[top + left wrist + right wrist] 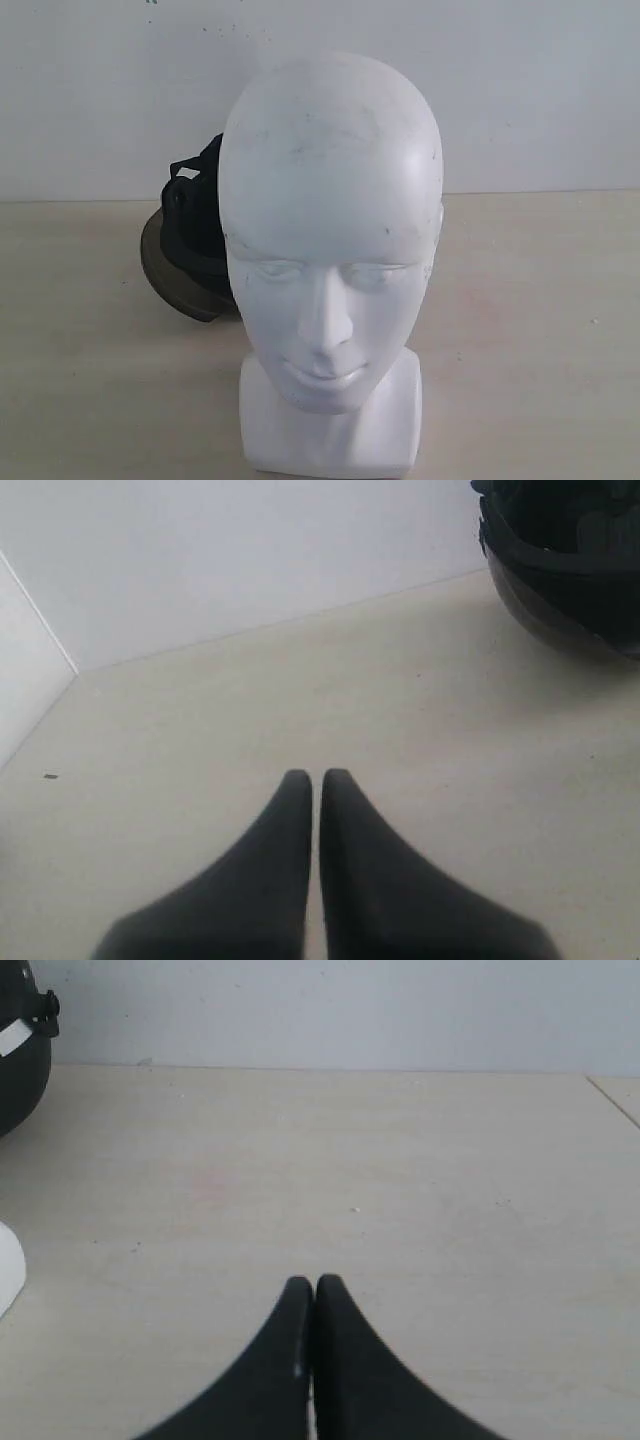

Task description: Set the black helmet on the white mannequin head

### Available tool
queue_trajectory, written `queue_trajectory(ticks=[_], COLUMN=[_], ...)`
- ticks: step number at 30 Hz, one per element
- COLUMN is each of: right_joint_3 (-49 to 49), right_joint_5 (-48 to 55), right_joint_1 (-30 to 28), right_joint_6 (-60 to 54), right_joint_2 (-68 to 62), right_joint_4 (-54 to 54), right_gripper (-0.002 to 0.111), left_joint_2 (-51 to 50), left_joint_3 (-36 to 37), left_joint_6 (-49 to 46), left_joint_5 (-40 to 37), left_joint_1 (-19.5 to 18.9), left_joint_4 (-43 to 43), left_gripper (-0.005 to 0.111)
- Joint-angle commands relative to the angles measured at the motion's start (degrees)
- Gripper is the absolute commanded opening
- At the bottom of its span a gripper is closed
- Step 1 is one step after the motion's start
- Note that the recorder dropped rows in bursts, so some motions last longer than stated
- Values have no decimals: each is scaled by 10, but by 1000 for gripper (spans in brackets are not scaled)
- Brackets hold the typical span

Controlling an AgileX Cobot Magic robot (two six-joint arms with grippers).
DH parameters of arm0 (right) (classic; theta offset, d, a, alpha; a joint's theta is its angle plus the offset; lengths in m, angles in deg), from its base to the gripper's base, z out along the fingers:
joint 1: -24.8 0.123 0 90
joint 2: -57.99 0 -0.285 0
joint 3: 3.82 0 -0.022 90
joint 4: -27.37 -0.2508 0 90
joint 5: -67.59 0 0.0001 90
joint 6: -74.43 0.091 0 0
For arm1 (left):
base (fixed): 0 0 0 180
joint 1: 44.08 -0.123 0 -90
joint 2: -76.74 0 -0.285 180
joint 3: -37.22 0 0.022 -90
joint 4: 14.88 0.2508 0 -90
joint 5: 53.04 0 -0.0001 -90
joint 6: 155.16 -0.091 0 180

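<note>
Exterior view: black helmet sits centre-left, tucked behind the white mannequin head. Left gripper and right gripper both pressed together, empty. Helmet looks stiff, visor slick: better pinched by its black edge.

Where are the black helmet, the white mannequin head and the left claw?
black helmet (203,228): exterior view, on its black shell.
white mannequin head (330,180): exterior view, on the forehead.
left claw (316,778): left wrist view, midway between its shut fingertips.
</note>
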Motion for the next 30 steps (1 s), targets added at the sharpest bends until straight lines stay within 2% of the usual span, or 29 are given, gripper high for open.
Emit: queue_trajectory(ticks=[1,11,21,23,25,26,28,29,30], right_joint_3=[0,0,0,0,0,0,0,0,0], right_joint_5=[-2,-2,-2,-2,-2,-2,-2,-2,-2], right_joint_1=[0,0,0,0,0,0,0,0,0], right_joint_6=[0,0,0,0,0,0,0,0,0], right_joint_2=[3,3,3,3,3,3,3,3,3], right_joint_4=[5,5,5,5,5,5,5,5,5], right_gripper=[0,0,0,0,0,0,0,0,0], left_joint_2=[2,2,2,2,2,2,2,2,2], left_joint_3=[2,2,2,2,2,2,-5,-19,-63], left_joint_6=[-1,-1,11,54,126,168,181,181,181], left_joint_5=[6,8,75,109,203,293,379,377,345], left_joint_1=[3,3,3,3,3,3,3,3,3], left_joint_4=[-1,-1,-12,-45,-113,-132,-125,-120,-98], left_gripper=[4,4,4,4,4,4,4,4,4])
